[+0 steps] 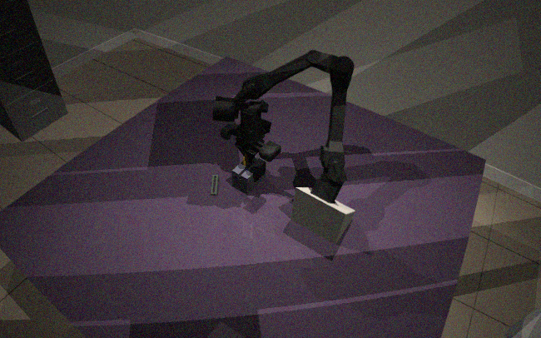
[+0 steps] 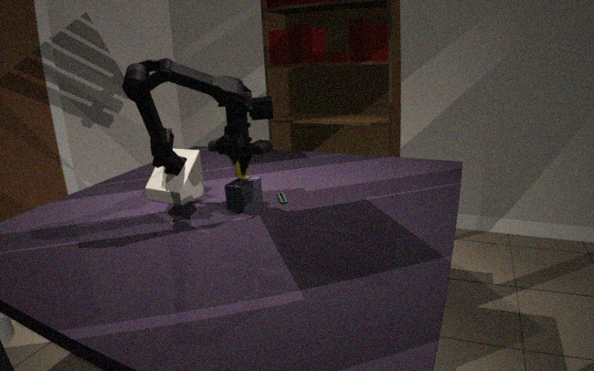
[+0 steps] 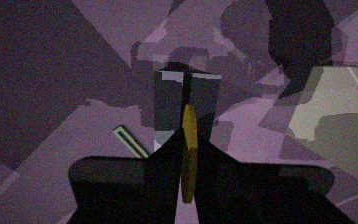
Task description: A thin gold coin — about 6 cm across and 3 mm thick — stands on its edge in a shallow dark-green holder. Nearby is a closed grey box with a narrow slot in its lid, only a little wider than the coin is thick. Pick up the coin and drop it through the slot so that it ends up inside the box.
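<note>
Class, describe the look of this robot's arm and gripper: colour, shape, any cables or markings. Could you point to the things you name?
The arm [image 1: 339, 105] [image 2: 152, 115] is matte black, with slim links and bulkier, rounded joints. The gripper [image 1: 245, 161] [image 2: 241, 171] [image 3: 184, 132], also black, has tapering fingers. Cables or markings: none discernible in this dim light.

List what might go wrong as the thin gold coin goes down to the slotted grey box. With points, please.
The thin gold coin [image 1: 244, 160] [image 2: 238, 170] [image 3: 189, 145], edge-on in the black parallel-jaw gripper [image 1: 246, 158] [image 2: 241, 166] [image 3: 184, 132], could catch on the lid of the slotted grey box [image 1: 242, 181] [image 2: 238, 196] [image 3: 167, 107], whose slot is narrow. Released slightly off line, it might tip onto the lid instead.
</note>
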Robot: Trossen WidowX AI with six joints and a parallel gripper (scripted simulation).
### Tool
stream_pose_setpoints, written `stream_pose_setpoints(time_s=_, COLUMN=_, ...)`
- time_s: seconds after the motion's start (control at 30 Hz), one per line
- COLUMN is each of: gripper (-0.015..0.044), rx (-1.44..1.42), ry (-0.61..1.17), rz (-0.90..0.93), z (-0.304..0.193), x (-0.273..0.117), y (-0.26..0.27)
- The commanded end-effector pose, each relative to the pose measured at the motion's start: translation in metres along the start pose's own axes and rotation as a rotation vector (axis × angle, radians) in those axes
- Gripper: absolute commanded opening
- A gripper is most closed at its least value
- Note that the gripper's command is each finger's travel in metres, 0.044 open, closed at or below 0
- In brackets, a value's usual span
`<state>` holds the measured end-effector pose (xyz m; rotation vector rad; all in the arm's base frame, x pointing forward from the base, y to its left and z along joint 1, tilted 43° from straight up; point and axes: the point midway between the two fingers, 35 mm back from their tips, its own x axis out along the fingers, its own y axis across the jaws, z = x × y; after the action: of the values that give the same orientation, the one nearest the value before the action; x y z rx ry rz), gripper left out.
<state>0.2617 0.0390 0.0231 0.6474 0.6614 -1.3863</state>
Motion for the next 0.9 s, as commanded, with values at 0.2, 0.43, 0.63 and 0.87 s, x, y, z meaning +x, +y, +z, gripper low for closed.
stream_pose_setpoints(time_s=0.2, gripper=0.0000, rx=-0.010, ry=-0.006, rz=-0.002, z=0.0008, x=0.0052, y=-0.0021)
stream_pose_setpoints(time_s=0.43, gripper=0.0000, rx=-0.010, ry=-0.006, rz=-0.002, z=0.0005, x=0.0076, y=-0.0017)
stream_pose_setpoints(time_s=0.63, gripper=0.0157, rx=0.000, ry=0.000, rz=0.000, z=0.0003, x=0.0050, y=-0.0004)
stream_pose_setpoints(time_s=0.87, gripper=0.0161, rx=0.000, ry=0.000, rz=0.000, z=0.0003, x=0.0050, y=-0.0004)
